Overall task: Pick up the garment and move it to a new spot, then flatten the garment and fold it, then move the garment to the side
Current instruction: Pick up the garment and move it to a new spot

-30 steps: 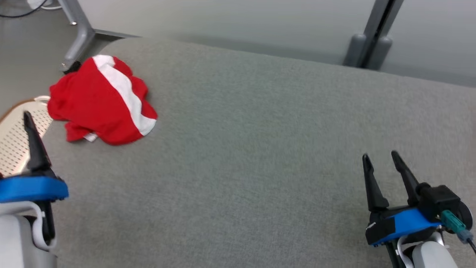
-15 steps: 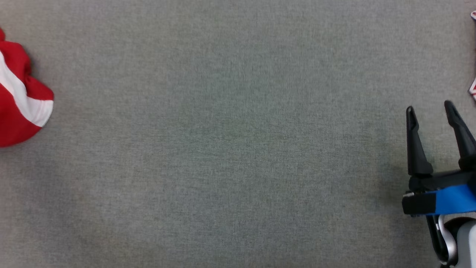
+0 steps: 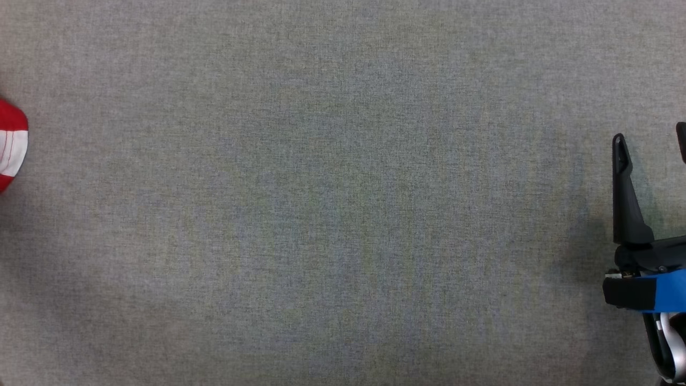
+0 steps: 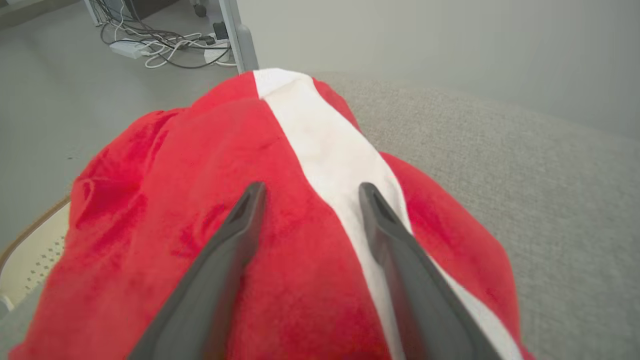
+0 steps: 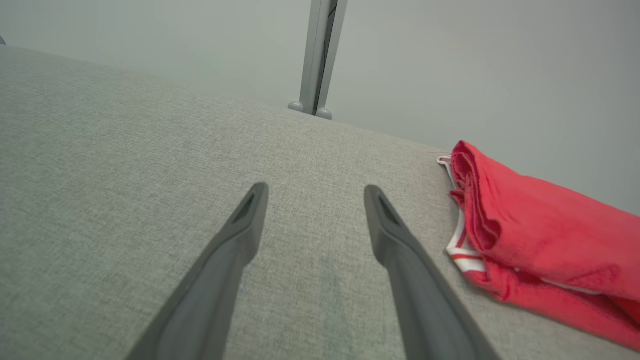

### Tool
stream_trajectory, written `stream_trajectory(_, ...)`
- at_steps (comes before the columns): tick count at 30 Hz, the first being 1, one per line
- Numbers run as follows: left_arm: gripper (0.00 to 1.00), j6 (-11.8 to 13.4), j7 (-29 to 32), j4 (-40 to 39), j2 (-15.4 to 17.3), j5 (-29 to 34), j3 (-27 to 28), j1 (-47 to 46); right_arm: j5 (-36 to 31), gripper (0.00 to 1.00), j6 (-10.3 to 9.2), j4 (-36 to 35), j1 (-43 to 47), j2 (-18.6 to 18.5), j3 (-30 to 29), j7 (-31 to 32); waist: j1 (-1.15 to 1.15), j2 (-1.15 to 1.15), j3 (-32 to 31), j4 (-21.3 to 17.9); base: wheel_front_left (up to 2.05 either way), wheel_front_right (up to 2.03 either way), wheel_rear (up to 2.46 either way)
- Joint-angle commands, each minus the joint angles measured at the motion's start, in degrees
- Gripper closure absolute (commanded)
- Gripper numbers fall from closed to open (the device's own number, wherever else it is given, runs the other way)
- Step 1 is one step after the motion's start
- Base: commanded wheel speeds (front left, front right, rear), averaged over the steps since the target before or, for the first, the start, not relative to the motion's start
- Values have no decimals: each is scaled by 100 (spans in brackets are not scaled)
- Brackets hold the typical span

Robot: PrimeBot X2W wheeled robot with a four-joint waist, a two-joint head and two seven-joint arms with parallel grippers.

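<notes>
The garment [image 4: 200,165] is a crumpled red piece with a white stripe, lying at the left end of the grey table [image 3: 343,214]. In the head view just a sliver of the garment [image 3: 10,142] shows at the left edge. My left gripper [image 4: 311,189] is open right over it, one finger over red cloth and the other along the white stripe; nothing sits between the fingers. I cannot tell whether it touches the cloth. My right gripper [image 3: 650,134] stands open and empty at the table's right side, and the right wrist view shows the gripper [image 5: 315,189] over bare table.
A folded red cloth with white trim [image 5: 540,225] lies just right of my right gripper. A cream perforated basket [image 4: 25,250] sits under the garment's left edge. Cables [image 4: 165,45] lie on the floor beyond the table. A grey post [image 5: 320,55] stands behind the far edge.
The head camera has tipped down and swung right, so the garment slid to the picture's left edge and the left gripper left that view. Both grippers stayed open.
</notes>
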Motion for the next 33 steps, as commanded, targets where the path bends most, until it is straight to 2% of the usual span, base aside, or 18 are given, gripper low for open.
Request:
stream_trajectory(1,0,-10,92,147,-38,-70,-124,-104,-40,0,1,-60,40,-26,-26,30,-1,-2,13,16,0,0,0)
stream_trajectory(3,0,-10,205,315,-62,-180,-219,-126,-53,0,1,-109,45,-24,-26,68,-1,-2,17,28,0,0,0)
stream_trajectory(7,0,-11,797,643,-131,-439,-332,-144,-72,0,1,-188,47,-46,-17,131,-1,-2,10,36,0,0,0)
stream_trajectory(10,0,-11,945,658,-152,-584,-449,-167,-51,0,1,-232,28,-77,-18,156,-1,-2,8,45,0,0,0)
stream_trajectory(11,9,-11,987,658,-171,-640,-479,-172,-46,0,1,-241,25,-83,-21,170,-1,-2,3,48,0,0,0)
stream_trajectory(12,78,-12,1028,658,-180,-688,-514,-171,-46,0,1,-244,20,-88,-21,169,-1,-2,-5,48,0,0,0)
stream_trajectory(13,100,-12,1068,662,-183,-734,-554,-168,-49,0,1,-240,15,-86,-15,178,-1,-2,-17,46,0,0,0)
stream_trajectory(19,100,-12,1067,540,-81,-961,-804,-50,19,0,1,-140,-42,-37,27,94,-1,-2,-170,-34,0,0,0)
stream_trajectory(33,100,-12,40,-434,378,-1247,-1849,-387,240,0,1,567,-167,175,244,-336,-1,-2,-978,-218,0,0,0)
